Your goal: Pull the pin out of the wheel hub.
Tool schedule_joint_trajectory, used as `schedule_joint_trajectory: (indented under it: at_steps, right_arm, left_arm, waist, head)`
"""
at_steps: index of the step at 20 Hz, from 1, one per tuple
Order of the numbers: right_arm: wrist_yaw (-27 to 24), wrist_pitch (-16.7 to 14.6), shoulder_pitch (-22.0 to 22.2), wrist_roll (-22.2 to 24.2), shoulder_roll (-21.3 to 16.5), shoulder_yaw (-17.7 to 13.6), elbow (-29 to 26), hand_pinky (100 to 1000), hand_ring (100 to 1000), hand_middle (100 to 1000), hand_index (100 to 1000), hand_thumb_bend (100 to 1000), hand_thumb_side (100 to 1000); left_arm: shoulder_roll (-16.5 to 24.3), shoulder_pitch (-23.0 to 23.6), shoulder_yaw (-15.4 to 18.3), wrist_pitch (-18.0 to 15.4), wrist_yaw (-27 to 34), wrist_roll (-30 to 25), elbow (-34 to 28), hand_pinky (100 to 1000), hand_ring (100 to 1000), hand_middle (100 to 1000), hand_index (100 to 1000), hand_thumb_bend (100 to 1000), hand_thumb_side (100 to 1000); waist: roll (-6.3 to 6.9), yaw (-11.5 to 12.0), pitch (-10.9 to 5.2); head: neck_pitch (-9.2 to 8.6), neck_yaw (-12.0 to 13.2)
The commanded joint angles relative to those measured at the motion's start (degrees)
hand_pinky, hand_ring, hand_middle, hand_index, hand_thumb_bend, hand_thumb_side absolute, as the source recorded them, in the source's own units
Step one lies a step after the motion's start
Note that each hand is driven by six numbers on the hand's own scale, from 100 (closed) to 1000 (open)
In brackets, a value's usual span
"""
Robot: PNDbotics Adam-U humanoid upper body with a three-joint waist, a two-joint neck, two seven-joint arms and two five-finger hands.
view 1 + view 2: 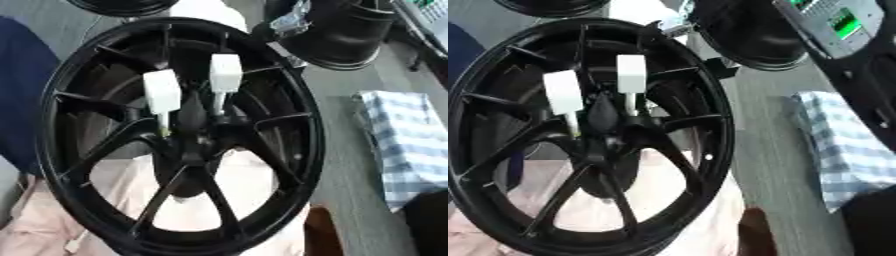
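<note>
Left hand unseen, white pins (225,72) in wheel hub (194,147)

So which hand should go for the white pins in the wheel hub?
Left, tentatively: the left hand is not in view, but the lower white pin and the upper white pin both sit towards the robot's left in the wheel hub.

I am seeing a grey wood-grain tabletop (350,165) carrying everything. A large black spoked alloy wheel (302,130) is standing on it; just right of that wheel a blue-and-white checked cloth (411,145) is lying flat, and behind it a second black rim (350,40) is resting.
</note>
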Motion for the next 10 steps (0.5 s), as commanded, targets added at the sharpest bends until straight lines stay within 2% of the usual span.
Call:
schedule_joint_trajectory:
  at_steps: [1,4,10]
  right_arm:
    - [3.2,-0.5,0.2,-1.1,3.4,-1.8,0.8,784,868,764,833,642,335]
    - [6.1,0.1,1.2,-2.4,6.0,-1.8,0.1,773,865,760,832,650,338]
    - [10.8,2.4,2.4,-1.9,7.3,-0.9,-2.3,774,862,759,832,659,354]
  left_arm:
    - [2.1,0.2,0.8,-0.1,-0.1,0.4,-0.4,579,556,528,688,100,847]
    - [2.5,0.8,1.0,-0.1,-0.2,0.5,-0.4,579,556,528,688,100,847]
    - [2.7,0.9,1.1,-0.1,-0.1,0.5,-0.4,579,556,528,688,100,848]
  waist:
    - [0.39,-0.6,-1.62]
    - [0.38,-1.2,-1.76]
    - [0.31,-1.3,-1.78]
  head:
    - [0.28,1.2]
    - [0.16,1.9]
    - [0.26,2.2]
